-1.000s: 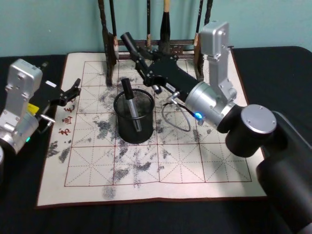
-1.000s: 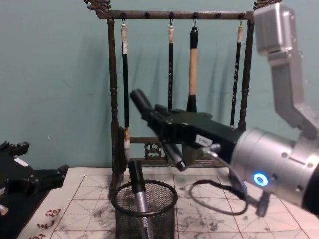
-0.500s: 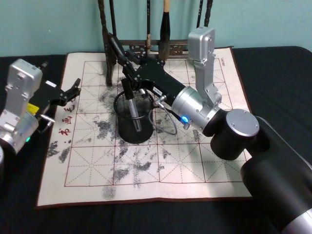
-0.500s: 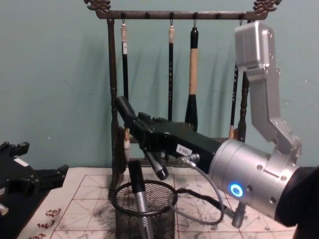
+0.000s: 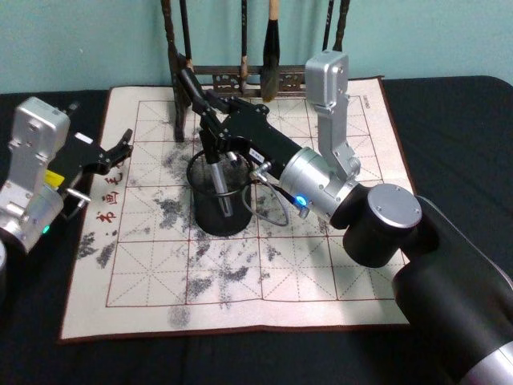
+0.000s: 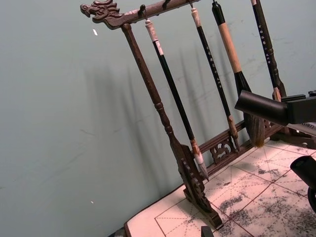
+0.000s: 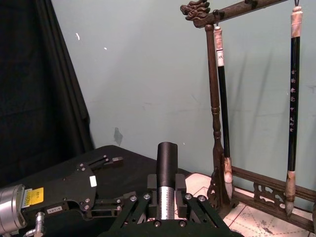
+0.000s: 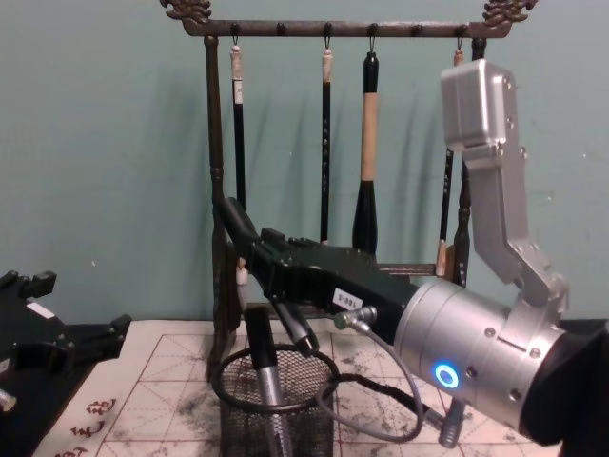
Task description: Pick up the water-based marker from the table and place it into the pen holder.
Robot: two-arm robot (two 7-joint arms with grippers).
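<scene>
**Right over the pen holder, marker pinched in the right pincer**

Now the right pincer (image 5: 210, 128) is seen reaching across the cream mat (image 5: 321, 265) from the robot's right, poised just above the far rim of the pen holder (image 5: 220, 200); its fingers are pressed onto a dark marker (image 5: 189, 83), which is held tilted, upper end slanting up toward the brush rack (image 5: 240, 76), lower end dipping at the holder's mouth in the chest view; whether that tip touches the mesh cannot be told. From the right wrist view the marker (image 7: 167, 180) is shown clamped between the pincer's black linkages, its black cap above a silver barrel. Inside the holder another pen (image 5: 215, 172) is already leaning, black top and grey body, seen through the wire; the holder itself is stood on the mat, near its middle-left, in front of the rack's left post. The left pincer (image 5: 120, 148) is kept off at the mat's left edge, well apart from the holder, its fingers spread and nothing gripped; the dark counter (image 5: 449, 120) is seen around the mat.
</scene>
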